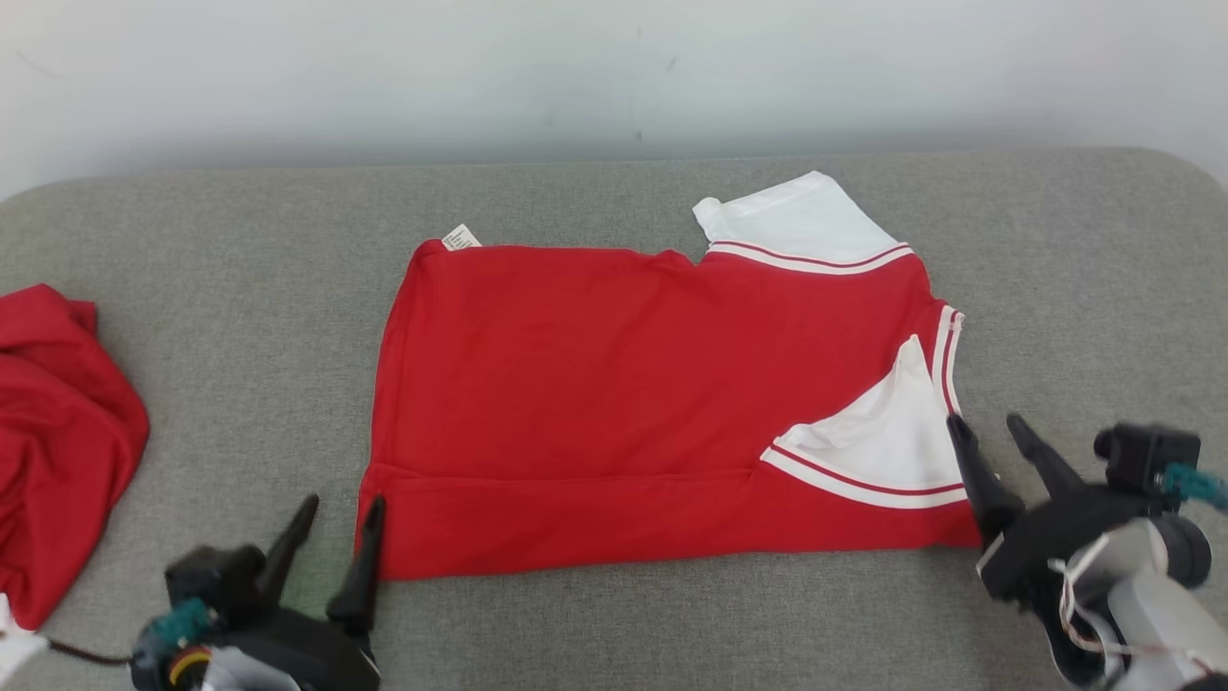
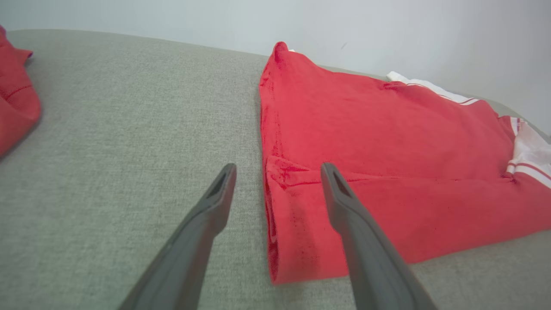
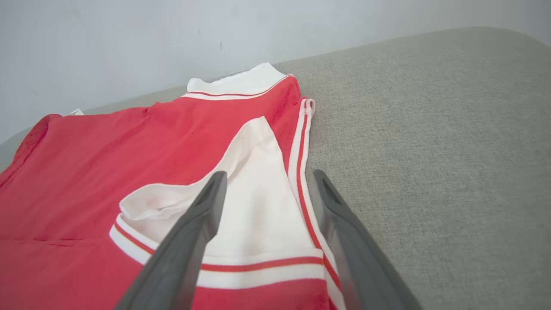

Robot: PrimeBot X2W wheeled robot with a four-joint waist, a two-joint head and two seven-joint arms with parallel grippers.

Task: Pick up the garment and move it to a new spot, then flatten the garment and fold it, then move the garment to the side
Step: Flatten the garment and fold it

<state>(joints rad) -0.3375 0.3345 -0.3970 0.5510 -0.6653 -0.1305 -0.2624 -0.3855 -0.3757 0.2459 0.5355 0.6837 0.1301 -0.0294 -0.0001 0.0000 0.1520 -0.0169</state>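
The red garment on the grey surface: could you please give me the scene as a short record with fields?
garment: red top with white trim, lying flat, near edge folded over
surface: grey fabric
left gripper: open, fingers either side of the garment's left edge at its near corner
right gripper: open, at the near right corner, by the white sleeve
other item: crumpled red cloth at the far left, apart from the garment
held: nothing

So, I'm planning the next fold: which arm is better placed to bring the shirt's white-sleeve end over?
Probably right. The right gripper stands open at the garment's sleeve end, fingers either side of the striped edge; the left gripper is at the opposite end.
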